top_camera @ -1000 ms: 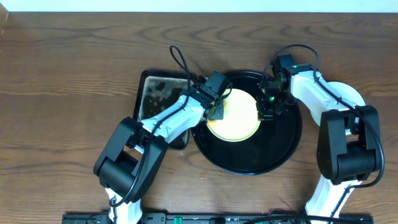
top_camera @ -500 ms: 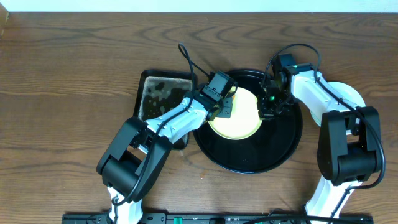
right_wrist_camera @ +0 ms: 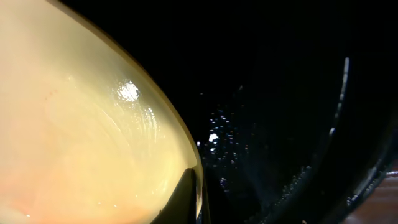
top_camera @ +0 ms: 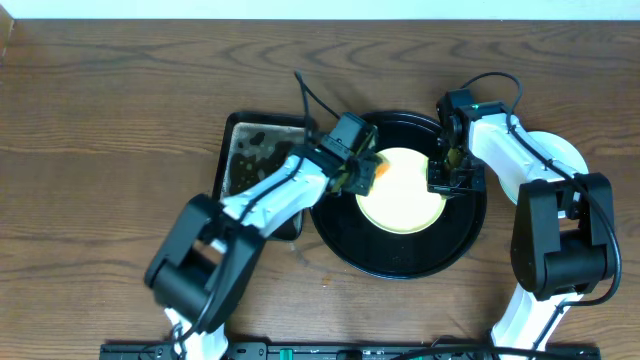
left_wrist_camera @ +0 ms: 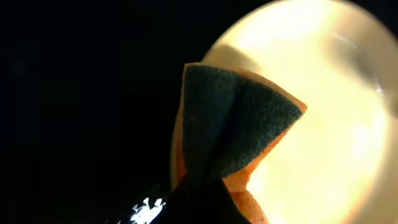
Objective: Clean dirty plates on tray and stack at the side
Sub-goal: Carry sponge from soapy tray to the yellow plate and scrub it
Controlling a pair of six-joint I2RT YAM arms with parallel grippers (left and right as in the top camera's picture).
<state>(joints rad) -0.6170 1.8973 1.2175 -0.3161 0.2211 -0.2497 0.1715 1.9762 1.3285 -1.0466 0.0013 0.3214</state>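
Observation:
A pale yellow plate (top_camera: 402, 190) lies on the glossy black tray (top_camera: 400, 262). My left gripper (top_camera: 360, 176) is shut on a folded orange sponge (top_camera: 377, 169) with a dark green scrub face, at the plate's left edge. In the left wrist view the sponge (left_wrist_camera: 233, 124) sticks out from the gripper (left_wrist_camera: 205, 202) over the plate (left_wrist_camera: 336, 130) and the tray (left_wrist_camera: 74, 93). My right gripper (top_camera: 440, 180) is shut on the plate's right rim; its finger (right_wrist_camera: 183, 199) pinches the plate (right_wrist_camera: 81, 137) above the wet tray (right_wrist_camera: 280, 93). A pale mint-blue plate shows at the right, partly under my right arm.
A rectangular dark metal pan (top_camera: 250, 150) with wet smears sits against the tray's left side, under my left arm. Dark-brown wood tabletop (top_camera: 110, 150) lies all round. A pale wall edge runs along the back.
The yellow plate has shifted right and slightly nearer on the tray, held by my right gripper. My left gripper has moved right with the sponge, which now sits at the plate's left edge.

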